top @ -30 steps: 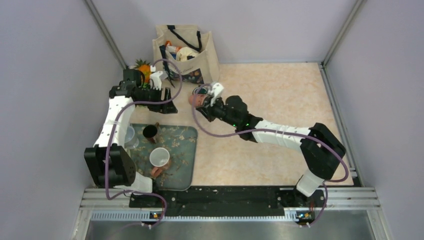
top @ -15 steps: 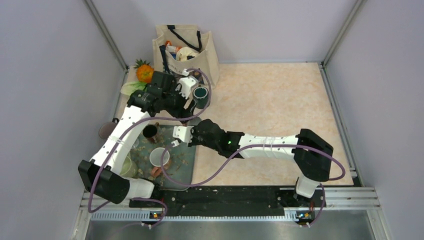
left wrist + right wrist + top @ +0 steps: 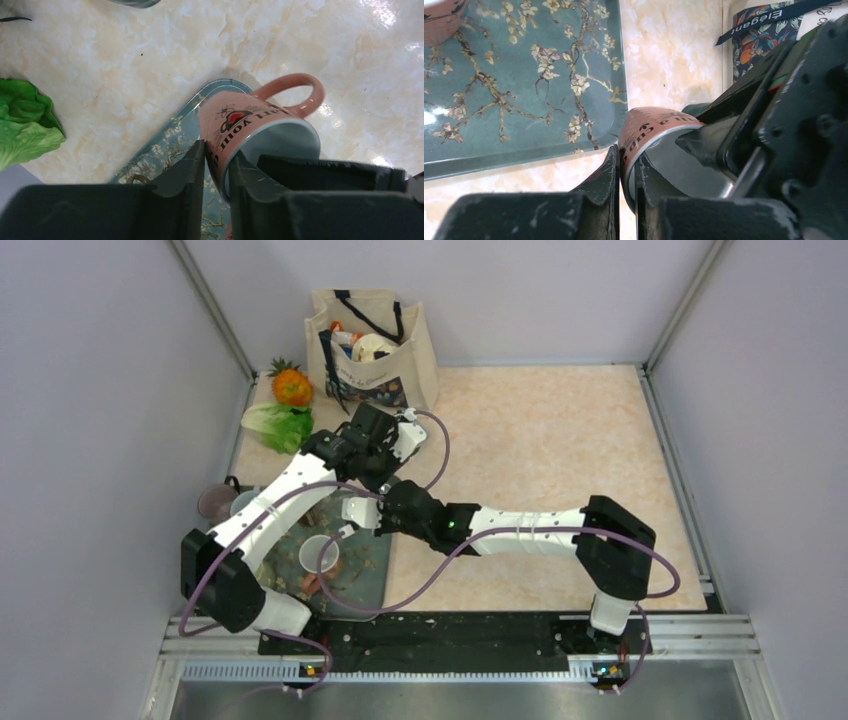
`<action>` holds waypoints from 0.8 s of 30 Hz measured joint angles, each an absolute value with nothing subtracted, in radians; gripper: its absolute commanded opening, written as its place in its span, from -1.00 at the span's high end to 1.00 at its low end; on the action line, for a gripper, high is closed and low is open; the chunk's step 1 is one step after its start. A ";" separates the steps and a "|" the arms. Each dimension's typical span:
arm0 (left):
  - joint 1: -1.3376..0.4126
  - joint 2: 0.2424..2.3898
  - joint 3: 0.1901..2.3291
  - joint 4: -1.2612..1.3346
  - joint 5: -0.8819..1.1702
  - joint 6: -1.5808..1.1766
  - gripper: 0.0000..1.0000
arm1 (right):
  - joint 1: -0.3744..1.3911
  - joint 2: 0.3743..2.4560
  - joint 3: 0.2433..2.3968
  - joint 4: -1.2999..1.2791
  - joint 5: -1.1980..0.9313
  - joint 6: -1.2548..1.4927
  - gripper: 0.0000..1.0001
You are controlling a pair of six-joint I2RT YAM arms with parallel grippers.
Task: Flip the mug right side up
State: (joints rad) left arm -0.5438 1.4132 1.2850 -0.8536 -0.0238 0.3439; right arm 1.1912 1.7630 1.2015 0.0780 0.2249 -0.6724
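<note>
Pink mug (image 3: 235, 122) tilted, axis slanting, mouth facing wrist cameras, base over tray (image 3: 172, 142) corner. Both left gripper (image 3: 217, 152) and right gripper (image 3: 626, 155) pinch its rim. Left arm now farther from bag (image 3: 370, 340).

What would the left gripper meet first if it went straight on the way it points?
The left gripper is pinching the mug by its wall, so that comes first. Beyond it, the held mug would probably reach the tray corner below, though depth is unclear.
</note>
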 measured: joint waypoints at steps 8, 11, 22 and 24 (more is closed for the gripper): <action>-0.550 1.476 1.235 -0.825 -0.029 0.387 1.00 | 1.195 1.773 1.212 0.035 0.183 -0.657 0.90; -0.537 1.475 1.212 -0.817 -0.006 0.383 1.00 | 1.196 1.780 1.212 0.025 0.159 -0.641 0.51; -0.298 1.475 1.081 -0.856 -0.015 0.382 1.00 | 1.210 1.779 1.251 0.075 0.147 -0.619 0.07; -0.261 1.470 1.071 -0.856 0.007 0.389 1.00 | 1.216 1.779 1.252 0.075 0.146 -0.619 0.06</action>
State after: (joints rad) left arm -0.2611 1.4700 1.0706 -0.8558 0.0074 0.3893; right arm 1.2160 1.7794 1.2518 0.0750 0.1455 -0.6186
